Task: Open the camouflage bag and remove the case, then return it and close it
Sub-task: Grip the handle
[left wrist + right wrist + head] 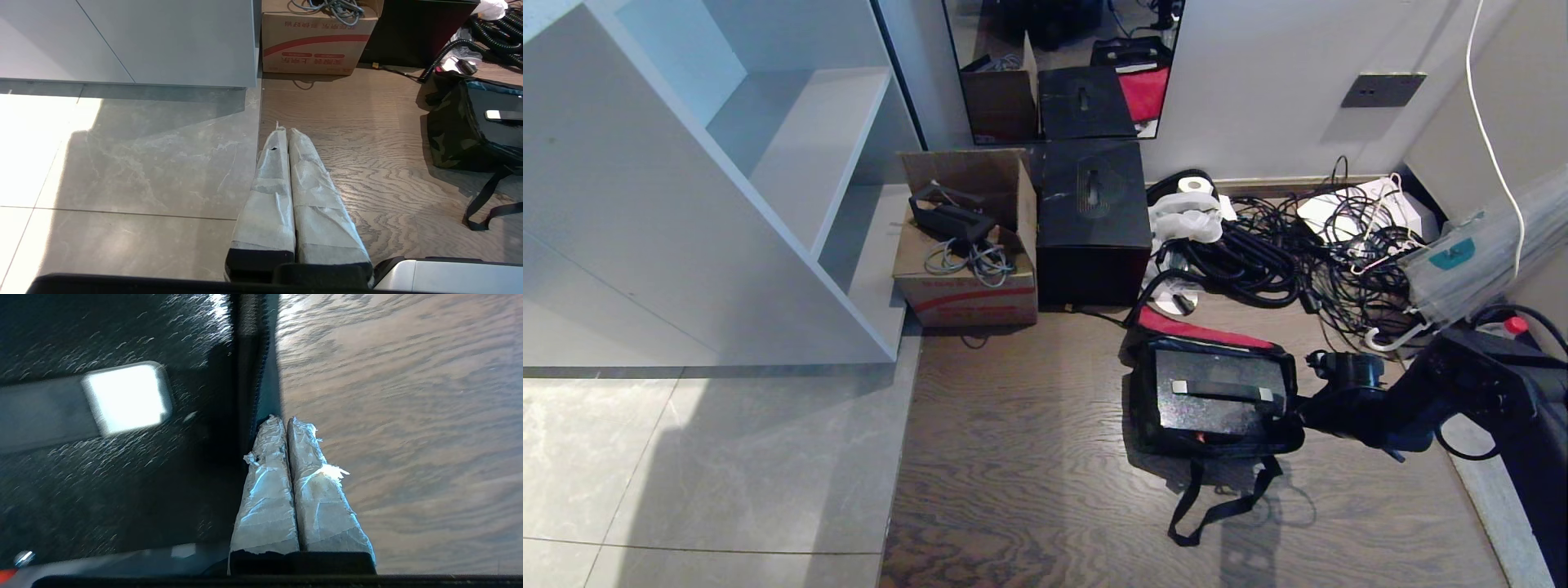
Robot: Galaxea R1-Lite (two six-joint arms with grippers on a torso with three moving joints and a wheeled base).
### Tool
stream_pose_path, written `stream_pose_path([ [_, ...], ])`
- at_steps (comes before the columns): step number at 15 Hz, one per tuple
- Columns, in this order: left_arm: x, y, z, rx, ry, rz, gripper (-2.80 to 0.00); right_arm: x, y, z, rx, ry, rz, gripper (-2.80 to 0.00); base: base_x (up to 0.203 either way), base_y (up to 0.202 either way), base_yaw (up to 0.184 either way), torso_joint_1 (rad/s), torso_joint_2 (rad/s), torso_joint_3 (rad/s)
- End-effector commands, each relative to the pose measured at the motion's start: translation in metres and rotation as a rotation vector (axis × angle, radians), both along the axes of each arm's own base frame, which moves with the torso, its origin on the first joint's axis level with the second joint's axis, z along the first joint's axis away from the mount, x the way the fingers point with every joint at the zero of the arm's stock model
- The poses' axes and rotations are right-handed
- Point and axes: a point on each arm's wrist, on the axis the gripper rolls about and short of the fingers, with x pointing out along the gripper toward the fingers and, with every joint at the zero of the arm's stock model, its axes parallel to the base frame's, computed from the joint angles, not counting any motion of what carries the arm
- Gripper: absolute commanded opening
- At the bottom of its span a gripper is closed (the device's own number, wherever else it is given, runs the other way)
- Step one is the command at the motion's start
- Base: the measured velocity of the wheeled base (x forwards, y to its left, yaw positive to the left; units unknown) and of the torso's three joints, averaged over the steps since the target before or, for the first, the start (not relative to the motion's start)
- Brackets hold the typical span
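My right tool [286, 420], clenched empty, sits at the rim of the open camouflage bag [1147, 408] on the floor, case [1217, 400] inside; it may snag the rim.

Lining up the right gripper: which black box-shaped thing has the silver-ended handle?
The flat speckled black case lying in the open camouflage bag. The taller plain black cube box by the wall has none.

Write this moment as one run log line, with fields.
bag: camouflage bag open, on floor | case: inside bag | right hand: shut, at bag's edge | left hand: shut, parked above floor
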Motion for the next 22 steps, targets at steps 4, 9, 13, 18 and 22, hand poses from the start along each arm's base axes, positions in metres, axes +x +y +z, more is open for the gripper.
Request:
stream_pose_path([
  [4, 0.0, 0.0, 0.0, 0.0, 0.0, 0.001, -2.8, 0.0, 0.0, 0.008, -0.01, 0.027, 0.015, -2.8, 0.0, 0.0, 0.0, 0.0, 0.0, 0.0],
  [9, 0.0, 0.0, 0.0, 0.0, 0.0, 0.001, -2.8, -0.004, 0.001, 0.043, -0.005, -0.003, 0.013, -2.8, 0.0, 0.0, 0.0, 0.0, 0.0, 0.0],
  [13, 0.0, 0.0, 0.0, -0.002, 0.0, 0.001, -2.8, -0.019, 0.002, 0.094, 0.095, -0.097, 0.139, -2.8, 0.0, 0.0, 0.0, 0.0, 0.0, 0.0],
  [18, 0.0, 0.0, 0.0, 0.0, 0.0, 0.001, -2.8, -0.045, 0.012, 0.133, 0.217, -0.215, 0.319, -2.8, 0.0, 0.0, 0.0, 0.0, 0.0, 0.0],
  [22, 0.0, 0.0, 0.0, 0.0, 0.0, 0.001, -2.8, -0.051, 0.015, 0.154, 0.299, -0.257, 0.326, -2.8, 0.0, 0.0, 0.0, 0.0, 0.0, 0.0],
])
